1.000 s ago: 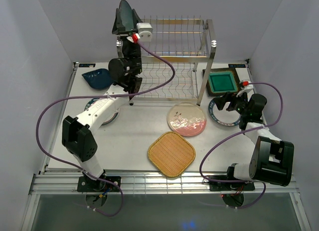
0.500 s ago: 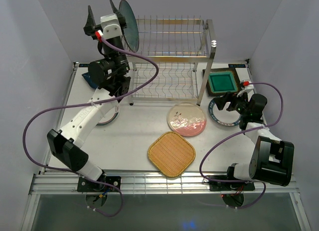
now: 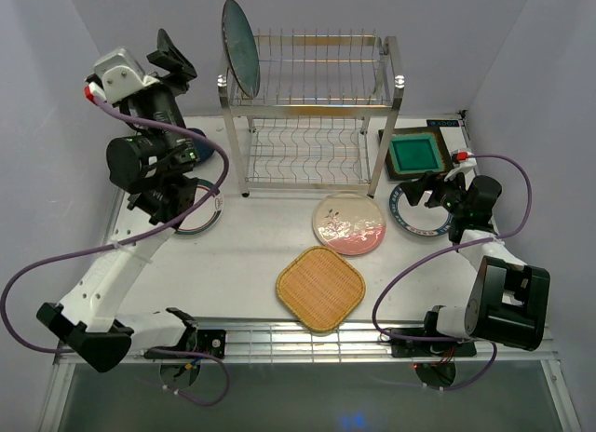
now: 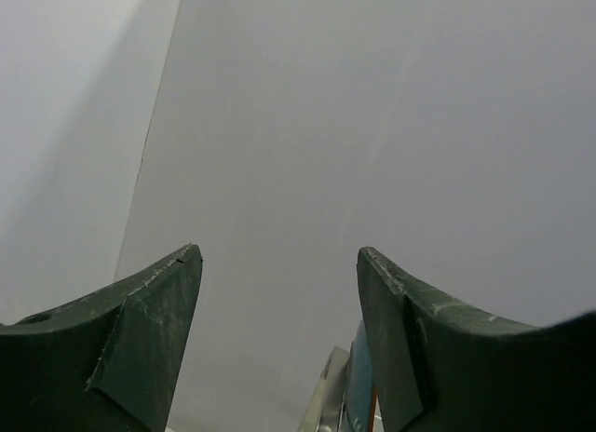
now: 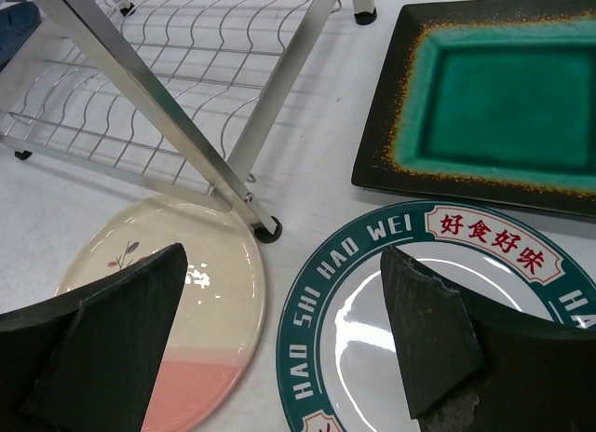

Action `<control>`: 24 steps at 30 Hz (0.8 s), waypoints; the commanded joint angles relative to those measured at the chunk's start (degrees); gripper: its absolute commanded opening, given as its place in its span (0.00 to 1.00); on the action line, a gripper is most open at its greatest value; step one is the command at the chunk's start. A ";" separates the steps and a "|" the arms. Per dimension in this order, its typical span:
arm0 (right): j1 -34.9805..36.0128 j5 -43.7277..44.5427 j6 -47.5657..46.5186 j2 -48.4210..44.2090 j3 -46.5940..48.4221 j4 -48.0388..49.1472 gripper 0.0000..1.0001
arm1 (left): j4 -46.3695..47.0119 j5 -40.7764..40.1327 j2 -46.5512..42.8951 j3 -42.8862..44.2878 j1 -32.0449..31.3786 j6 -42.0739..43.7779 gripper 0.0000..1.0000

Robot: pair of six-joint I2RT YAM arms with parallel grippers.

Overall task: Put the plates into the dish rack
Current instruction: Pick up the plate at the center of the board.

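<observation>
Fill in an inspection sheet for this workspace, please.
Surface: white table, carrying the rack and loose plates.
Job's things: dish rack holds one dark teal plate upright in its upper tier; floral plate, orange woven plate, green square plate, teal-rimmed white plate and second rimmed plate, partly under the left arm, lie on the table.
Clutter: nothing seen.
Grippers: left gripper open, empty, high beside the wall; right gripper open, above the teal-rimmed white plate.
Cables: purple cables loop from both arms.
Surroundings: grey walls.
</observation>
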 commanded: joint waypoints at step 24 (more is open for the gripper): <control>-0.43 -2.42 0.77 0.32 2.95 1.00 0.90 | -48.92 2.35 -29.09 -41.97 0.21 -59.85 0.98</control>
